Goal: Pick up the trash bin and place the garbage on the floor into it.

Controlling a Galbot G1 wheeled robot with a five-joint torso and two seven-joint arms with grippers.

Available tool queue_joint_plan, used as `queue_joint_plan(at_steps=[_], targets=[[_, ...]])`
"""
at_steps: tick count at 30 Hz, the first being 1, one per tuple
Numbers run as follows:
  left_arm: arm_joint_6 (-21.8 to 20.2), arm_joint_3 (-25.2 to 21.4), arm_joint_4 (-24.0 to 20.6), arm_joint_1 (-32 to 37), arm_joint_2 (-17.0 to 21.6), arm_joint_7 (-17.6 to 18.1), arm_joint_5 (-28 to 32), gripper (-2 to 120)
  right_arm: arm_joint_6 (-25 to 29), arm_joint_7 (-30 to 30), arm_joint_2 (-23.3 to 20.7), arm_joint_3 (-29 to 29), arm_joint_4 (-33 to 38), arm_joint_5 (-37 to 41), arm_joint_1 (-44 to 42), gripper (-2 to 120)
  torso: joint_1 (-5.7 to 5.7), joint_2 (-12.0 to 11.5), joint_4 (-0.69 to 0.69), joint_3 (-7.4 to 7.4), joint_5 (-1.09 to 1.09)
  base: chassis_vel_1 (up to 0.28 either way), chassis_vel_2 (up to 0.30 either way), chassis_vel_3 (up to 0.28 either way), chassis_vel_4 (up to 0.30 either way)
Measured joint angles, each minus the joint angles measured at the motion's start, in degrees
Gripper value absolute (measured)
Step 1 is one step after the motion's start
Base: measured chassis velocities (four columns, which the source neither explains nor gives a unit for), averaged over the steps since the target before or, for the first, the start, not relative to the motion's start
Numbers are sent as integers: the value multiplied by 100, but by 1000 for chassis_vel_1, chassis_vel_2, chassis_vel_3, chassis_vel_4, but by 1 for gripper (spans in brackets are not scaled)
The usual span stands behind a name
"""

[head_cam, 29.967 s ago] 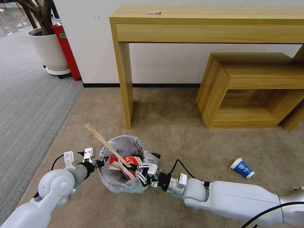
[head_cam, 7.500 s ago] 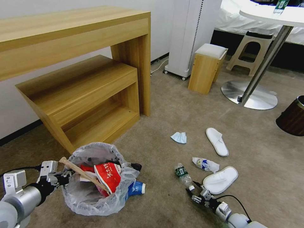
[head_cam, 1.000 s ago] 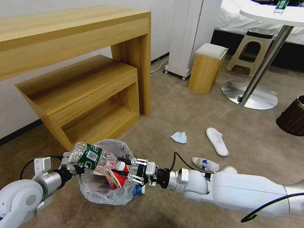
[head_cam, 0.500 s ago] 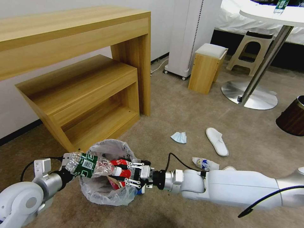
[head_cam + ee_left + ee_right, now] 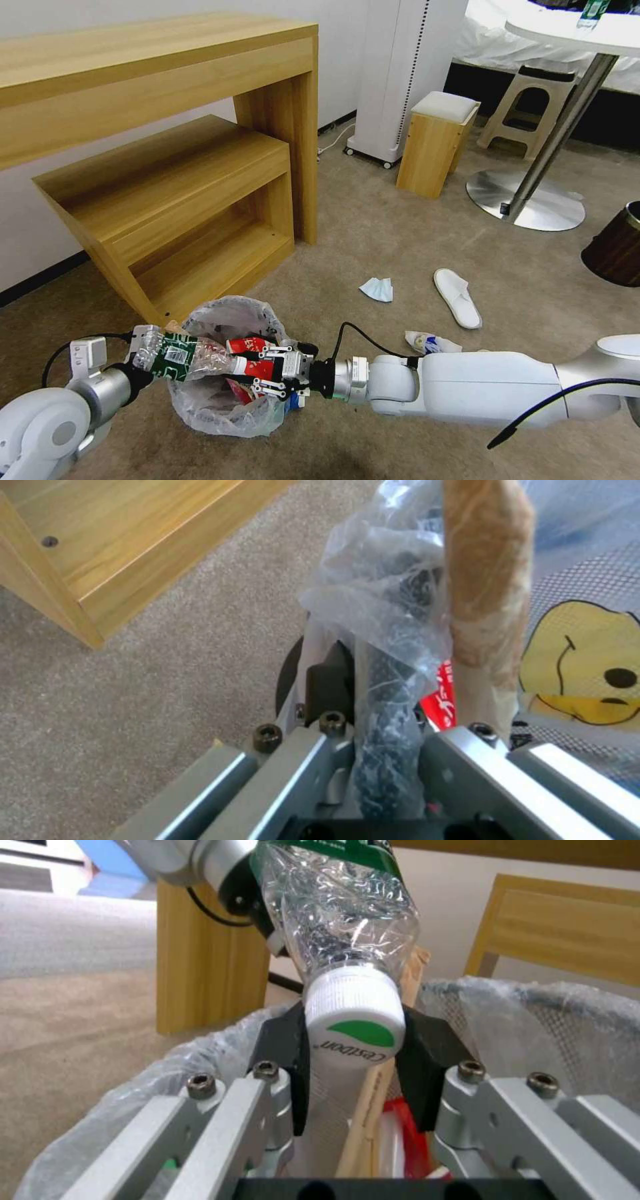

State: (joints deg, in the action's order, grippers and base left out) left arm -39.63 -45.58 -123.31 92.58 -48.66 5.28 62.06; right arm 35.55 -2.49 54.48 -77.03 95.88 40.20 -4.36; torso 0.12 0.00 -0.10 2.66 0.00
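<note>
In the head view, the trash bin [image 5: 223,393] is held up off the beige floor [image 5: 373,227] near the robot, at the left, in front of the low wooden shelf [image 5: 180,220]. The left gripper [image 5: 141,370] is reaching in from the near left and clamping the bin's rim. The right gripper [image 5: 267,377] is stretching across from the right, pinching a crushed clear bottle [image 5: 190,352] by its cap so it is lying level above the bin's mouth. Farther right, a light-blue mask [image 5: 377,289], a white slipper [image 5: 457,297] and a wrapper [image 5: 432,343] are lying on the carpet.

In the left wrist view, the closed jaws are squeezing the mesh rim and plastic liner [image 5: 383,610]; a wooden stick [image 5: 487,580] is poking up beside them.

In the right wrist view, the black fingertips [image 5: 287,1045] are pressing both sides of the white cap [image 5: 353,1032].
</note>
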Motion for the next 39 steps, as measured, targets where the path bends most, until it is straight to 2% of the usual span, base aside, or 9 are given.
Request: queue_joint_plan(at_steps=[12, 14, 15, 18, 23, 26, 28, 30, 39], targets=[[10, -2, 18, 13, 1, -41, -7, 0, 2, 36, -75, 62, -6, -56, 21, 26, 0, 0, 0, 0, 0, 0, 0, 0, 0], [16, -6, 39, 10, 24, -44, -5, 0, 8, 0, -225, 173, 17, -125, -37, 37, 0, 0, 0, 0, 1, 0, 0, 0, 0], [16, -6, 39, 10, 24, -44, -5, 0, 8, 0, -225, 173, 17, -125, -37, 37, 0, 0, 0, 0, 1, 0, 0, 0, 0], [22, -7, 82, -20, 31, -45, 9, 0, 10, -34, -307, 263, 71, -142, -61, 53, 0, 0, 0, 0, 1, 0, 0, 0, 0], [22, -16, 145, -44, 51, -48, 32, 0, 14, -78, -376, 329, 128, -144, -60, 67, 0, 0, 0, 0, 1, 0, 0, 0, 0], [23, -26, 161, -51, 70, -45, 62, 0, 26, -115, -445, 389, 167, -171, -62, 83, 0, 0, 0, 0, 1, 0, 0, 0, 0], [23, -26, 161, -53, 70, -43, 69, 0, 29, -122, -465, 395, 184, -174, -66, 86, 0, 0, 0, 0, 0, 0, 0, 0, 0], [22, -26, 139, -55, 48, -16, 110, 0, 35, -141, -498, 414, 201, -192, -81, 96, 0, 0, 0, 0, 1, 0, 0, 0, 0], [22, -55, 95, 17, 28, -8, 113, 0, 48, -156, -572, 514, 248, -247, -131, 100, 0, 0, 0, 0, 1, 0, 0, 0, 0]])
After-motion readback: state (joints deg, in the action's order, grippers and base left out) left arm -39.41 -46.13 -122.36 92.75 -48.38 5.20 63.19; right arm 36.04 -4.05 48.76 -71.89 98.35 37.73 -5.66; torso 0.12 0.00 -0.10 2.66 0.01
